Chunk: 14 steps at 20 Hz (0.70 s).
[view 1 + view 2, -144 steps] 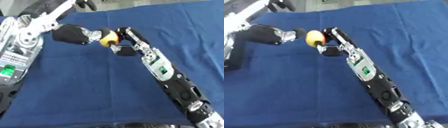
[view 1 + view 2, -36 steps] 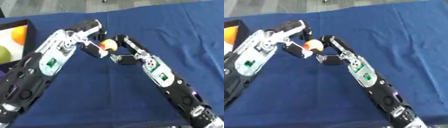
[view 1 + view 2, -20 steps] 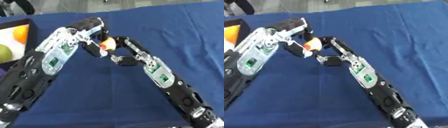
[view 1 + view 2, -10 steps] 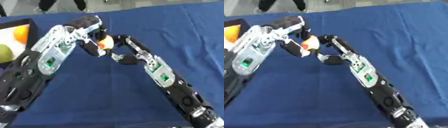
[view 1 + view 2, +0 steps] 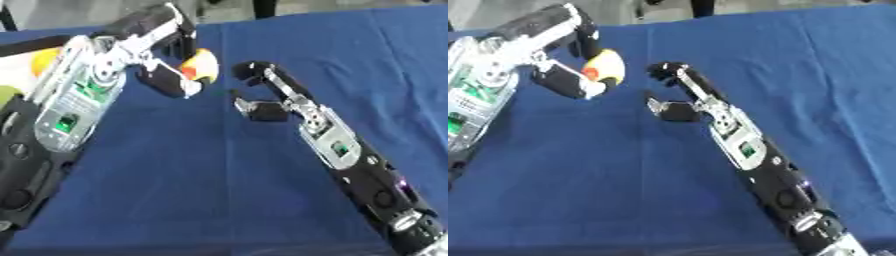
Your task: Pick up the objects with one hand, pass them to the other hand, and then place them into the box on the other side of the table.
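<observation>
Handover is done. The yellow-orange fruit (image 5: 200, 65), with a red patch on one side, now sits only in the left robot hand (image 5: 171, 75), whose fingers and thumb are curled round it and hold it above the blue table (image 5: 219, 190). Half a second ago both hands met at the fruit; now there is a clear gap of blue cloth between the fruit and the right robot hand (image 5: 259, 90).

The right robot hand has let go and backed off to the right. Its fingers are bent at the tips but hold nothing, and its thumb sticks out low and apart from them. It hangs just over the table, near the fruit but not touching it.

The left arm has lowered and swung toward the robot's left, so the fruit is further left in the view than a moment ago. The box (image 5: 17, 75) shows at the left edge of the left eye view, mostly hidden behind the left arm, with an orange round thing (image 5: 42, 61) and a green one (image 5: 7, 93) already inside.

Judgement: pick and pass steps are complete for this fruit. What remains is carrying it over the box and releasing it. Risk looks small; the fruit could slip as the arm swings.
</observation>
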Tool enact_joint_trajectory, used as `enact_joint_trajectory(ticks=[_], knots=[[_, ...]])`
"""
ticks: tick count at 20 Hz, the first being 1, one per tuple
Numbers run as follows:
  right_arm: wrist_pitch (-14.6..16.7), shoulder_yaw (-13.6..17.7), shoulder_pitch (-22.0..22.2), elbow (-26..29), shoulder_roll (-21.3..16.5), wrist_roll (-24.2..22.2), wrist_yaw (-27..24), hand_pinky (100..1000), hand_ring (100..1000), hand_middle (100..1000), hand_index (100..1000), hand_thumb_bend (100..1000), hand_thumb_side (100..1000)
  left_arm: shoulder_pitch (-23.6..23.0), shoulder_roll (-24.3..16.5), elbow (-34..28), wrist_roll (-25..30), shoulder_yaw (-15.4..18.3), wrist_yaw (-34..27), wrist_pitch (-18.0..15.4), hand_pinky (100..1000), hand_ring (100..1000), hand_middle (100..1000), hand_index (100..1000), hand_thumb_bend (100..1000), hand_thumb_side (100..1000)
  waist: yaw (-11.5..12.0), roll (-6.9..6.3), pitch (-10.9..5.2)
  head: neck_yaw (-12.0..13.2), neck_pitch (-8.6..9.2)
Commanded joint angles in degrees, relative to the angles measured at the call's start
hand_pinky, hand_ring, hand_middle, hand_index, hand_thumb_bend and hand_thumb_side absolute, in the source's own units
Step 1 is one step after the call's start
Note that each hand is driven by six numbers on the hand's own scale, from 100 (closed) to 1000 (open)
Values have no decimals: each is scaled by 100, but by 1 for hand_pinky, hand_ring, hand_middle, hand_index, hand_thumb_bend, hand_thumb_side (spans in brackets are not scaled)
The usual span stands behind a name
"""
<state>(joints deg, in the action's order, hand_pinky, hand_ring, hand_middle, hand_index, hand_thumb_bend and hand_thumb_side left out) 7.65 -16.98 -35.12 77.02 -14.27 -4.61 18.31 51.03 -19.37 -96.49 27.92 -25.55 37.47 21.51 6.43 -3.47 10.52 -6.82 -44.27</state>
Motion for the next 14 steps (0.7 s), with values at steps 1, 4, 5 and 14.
enact_joint_trajectory(ticks=[1,4,5,14], knots=[[-128,69,-95,122,-128,129,-44,772,802,734,814,145,298,-4,-335,-462,-132,326,-153,257,587,534,446,366,342,100,26,15,-154,61,15],[-223,65,-83,123,-153,230,-112,771,800,731,813,139,301,-140,-641,-792,-321,636,-355,514,590,533,448,383,330,100,48,23,-147,135,15],[-236,64,-80,131,-163,244,-133,771,800,730,812,138,304,-181,-737,-879,-390,743,-441,596,590,533,449,387,324,100,53,33,-143,150,15],[-288,65,-57,303,-244,234,-215,772,800,730,811,145,294,-282,-1551,-741,-911,1390,-1320,1165,591,531,452,384,289,100,82,146,-134,599,15]])
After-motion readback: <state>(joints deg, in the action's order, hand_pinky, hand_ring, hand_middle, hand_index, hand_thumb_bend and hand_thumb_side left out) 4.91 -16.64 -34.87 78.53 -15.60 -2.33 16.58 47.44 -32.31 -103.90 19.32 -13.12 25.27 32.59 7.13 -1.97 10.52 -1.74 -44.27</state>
